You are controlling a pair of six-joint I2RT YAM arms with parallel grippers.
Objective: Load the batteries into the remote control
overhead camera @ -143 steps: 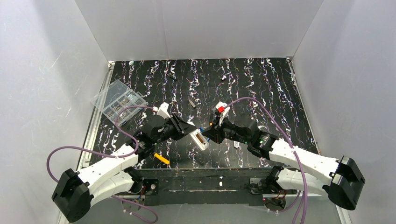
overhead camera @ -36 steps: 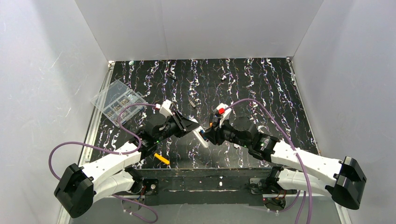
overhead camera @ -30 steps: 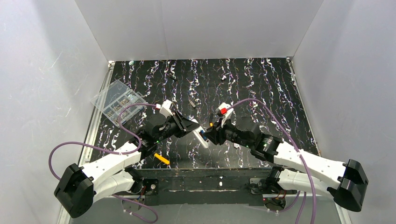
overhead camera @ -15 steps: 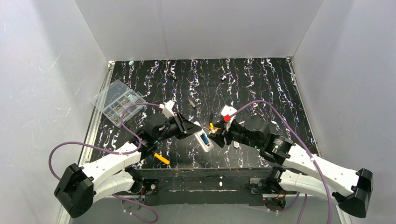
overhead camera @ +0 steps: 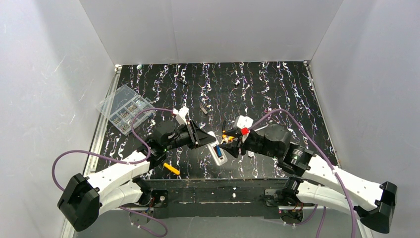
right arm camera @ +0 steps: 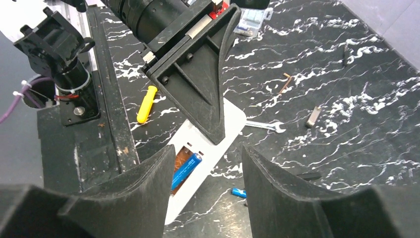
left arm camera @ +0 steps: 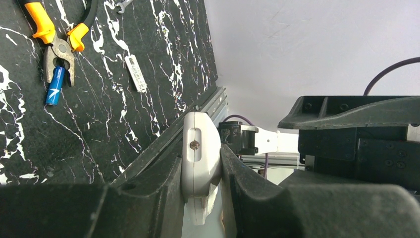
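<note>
The left jaws are clamped on the white remote (overhead camera: 218, 153), holding it above the surface (overhead camera: 277, 94) by one end, with a blue battery (right arm camera: 186, 171) in its recess. The right jaws gape empty just right of it. A second battery (left arm camera: 55, 87) lies beside the pliers (left arm camera: 58, 39).

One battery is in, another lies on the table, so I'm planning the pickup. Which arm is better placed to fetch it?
Right: the right fingers are open and empty, and the loose battery lies on the table close below them. The left fingers are shut on the remote.
</note>
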